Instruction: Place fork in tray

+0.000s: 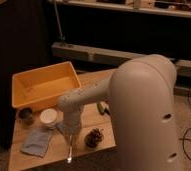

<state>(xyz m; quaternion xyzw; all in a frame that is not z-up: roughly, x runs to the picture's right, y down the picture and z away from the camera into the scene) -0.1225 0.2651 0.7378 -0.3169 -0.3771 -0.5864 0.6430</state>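
One arm [144, 110]: bulky white housing fills the lower right of the frame, nearest the camera; a slimmer link reaches left from it and bends down over the table
Fork [69, 154]: slim and silvery; hangs just above the wooden table [24, 161] at lower centre, running almost straight up the frame; near end free, far end pinched in the gripper; well apart from the tray
Pine cone [94, 137]: dark; on the table just right of the fork
Blue cloth [37, 141]: folded; left of the fork, apart from it
Gripper [69, 135]: points down at the fork's far end; jaws together on the fork
White cup [49, 117]: upright; just left of the gripper
Dark cup [25, 115]: small; left of the white cup
Green-tipped tool [103, 108]: right of the slim link, partly hidden by the arm
Tray [19, 95]: yellow-orange bin with raised sides; at the table's far left, upper left of the frame, beyond both cups
Shelving [129, 52]: dark, across the top of the frame, farthest back
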